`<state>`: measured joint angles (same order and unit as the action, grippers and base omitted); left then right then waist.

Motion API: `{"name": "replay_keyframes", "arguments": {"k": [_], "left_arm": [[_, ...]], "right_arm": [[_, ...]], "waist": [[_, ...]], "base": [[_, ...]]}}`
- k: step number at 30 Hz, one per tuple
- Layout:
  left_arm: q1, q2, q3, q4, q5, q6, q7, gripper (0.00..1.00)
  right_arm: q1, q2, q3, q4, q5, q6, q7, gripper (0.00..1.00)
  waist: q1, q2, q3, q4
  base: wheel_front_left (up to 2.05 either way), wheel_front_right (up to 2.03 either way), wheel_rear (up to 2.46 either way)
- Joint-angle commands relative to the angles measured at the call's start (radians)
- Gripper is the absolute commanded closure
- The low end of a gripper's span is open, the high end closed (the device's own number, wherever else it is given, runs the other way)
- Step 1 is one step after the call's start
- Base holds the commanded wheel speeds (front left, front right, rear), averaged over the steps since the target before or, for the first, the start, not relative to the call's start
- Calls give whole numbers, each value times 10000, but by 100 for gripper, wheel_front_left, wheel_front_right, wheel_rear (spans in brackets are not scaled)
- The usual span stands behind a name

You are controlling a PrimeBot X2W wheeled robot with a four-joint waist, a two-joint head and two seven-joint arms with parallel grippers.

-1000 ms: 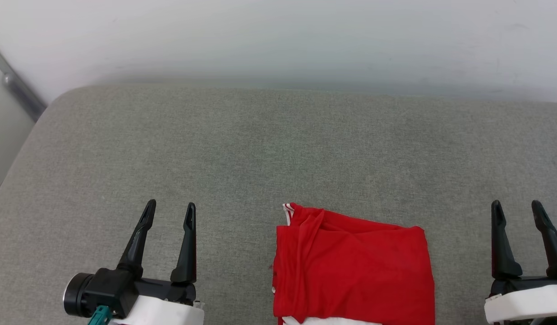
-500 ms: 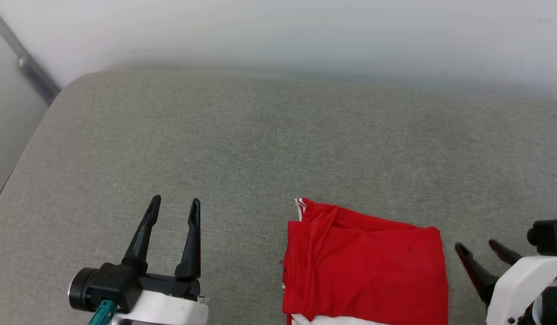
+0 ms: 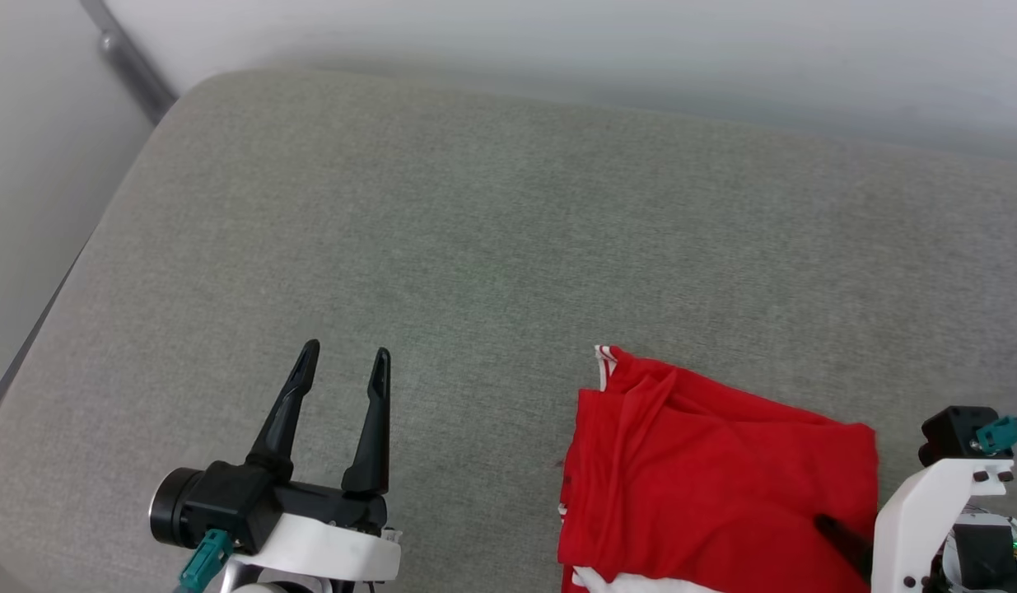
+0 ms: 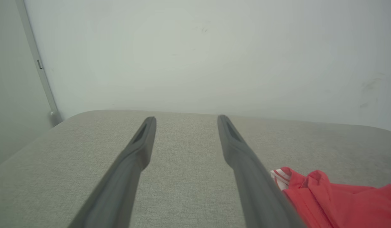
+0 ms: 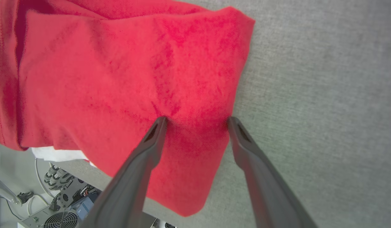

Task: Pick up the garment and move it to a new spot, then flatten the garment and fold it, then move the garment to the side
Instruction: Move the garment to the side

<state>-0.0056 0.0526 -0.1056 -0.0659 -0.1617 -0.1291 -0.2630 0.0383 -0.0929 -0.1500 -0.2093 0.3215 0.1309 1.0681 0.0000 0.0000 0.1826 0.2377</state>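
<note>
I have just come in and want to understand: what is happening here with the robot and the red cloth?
A two-armed robot is at work on a folded red garment lying on a grey padded surface. Its right pincer, open, points down at the garment's right edge; nothing is gripped. The left pincer, open, hovers over the bare surface to the garment's left.

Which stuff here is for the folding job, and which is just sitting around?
For the job:
red shirt
right tool, open at its edge
left tool, open
grey cushion under it

Just lying about:
metal bar
fan box
</note>
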Motion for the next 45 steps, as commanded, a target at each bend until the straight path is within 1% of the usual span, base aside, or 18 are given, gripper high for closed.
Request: {"name": "replay_keyframes", "arguments": {"k": [1,6,11,12,14,17,20,23,25,27,33,35,38,40,42,45], "left_arm": [[-104,-20,-29,-1,-6,-11,-20,0],[-207,-26,-78,23,-7,-11,-22,0],[-234,-30,-184,124,26,-11,-22,0],[-234,-29,-225,132,75,-11,-22,0],[-228,-24,-241,142,85,-11,-22,0],[-231,-26,-293,119,42,-11,-22,0],[-172,-29,-371,110,-7,-11,-22,0],[-87,-26,-457,9,-158,-11,-22,0],[-100,-28,-606,-31,-207,-11,-22,0],[-153,-27,-685,-124,-315,6,-20,0],[-632,-25,-1038,-587,-390,89,-20,0],[-855,-21,-1214,-650,-310,67,-20,0],[-1191,-18,-1541,-665,-137,35,-21,0],[-1408,-17,-1658,-680,62,20,-21,0],[-1608,-14,-1742,-685,210,18,-21,0],[-1902,126,-1851,-719,377,-1,-20,0]], "right_arm": [[-142,17,6,146,-133,-4,-30,0],[-269,232,16,920,-187,-3,-80,0],[-106,331,642,1728,-344,2,-191,0],[-70,345,751,1857,-390,9,-244,2],[-107,291,894,2055,-562,9,-414,100],[-314,14,1061,2146,-879,3,-846,100],[-626,-513,1430,1982,-1194,-10,-1275,100],[-1052,-1339,1942,1622,-1688,-12,-1464,100],[-1351,-1931,2489,1386,-1971,-11,-1501,100],[-1722,-2671,3194,1174,-2235,-7,-1430,100],[-3091,-5527,4848,657,-2577,-9,-1481,100],[-3535,-6210,5179,758,-2429,-7,-1697,100],[-4095,-7027,5510,1058,-2196,-9,-2029,100],[-4383,-7384,5661,1247,-2147,-9,-2316,100],[-4576,-7566,5566,1525,-2155,-7,-2667,100],[-4834,-7725,5094,2184,-2200,-12,-3308,100]], "waist": [[0,0,165,190],[0,0,324,462],[0,0,392,563],[0,0,390,563],[0,0,382,550],[0,0,343,479],[0,0,198,285],[0,0,91,-111],[0,0,74,-469],[0,0,126,-934],[0,0,771,-2448],[0,0,1091,-2957],[0,0,1577,-3644],[0,0,1940,-4055],[0,0,2288,-4373],[0,0,2807,-4710]], "base": [[0,0,0],[0,0,0],[0,0,0],[0,0,0],[0,0,0],[0,0,0],[0,0,0],[0,0,0],[0,0,0],[0,0,0],[0,0,0],[0,0,0],[0,0,0],[0,0,0],[0,0,0],[0,0,0]]}}
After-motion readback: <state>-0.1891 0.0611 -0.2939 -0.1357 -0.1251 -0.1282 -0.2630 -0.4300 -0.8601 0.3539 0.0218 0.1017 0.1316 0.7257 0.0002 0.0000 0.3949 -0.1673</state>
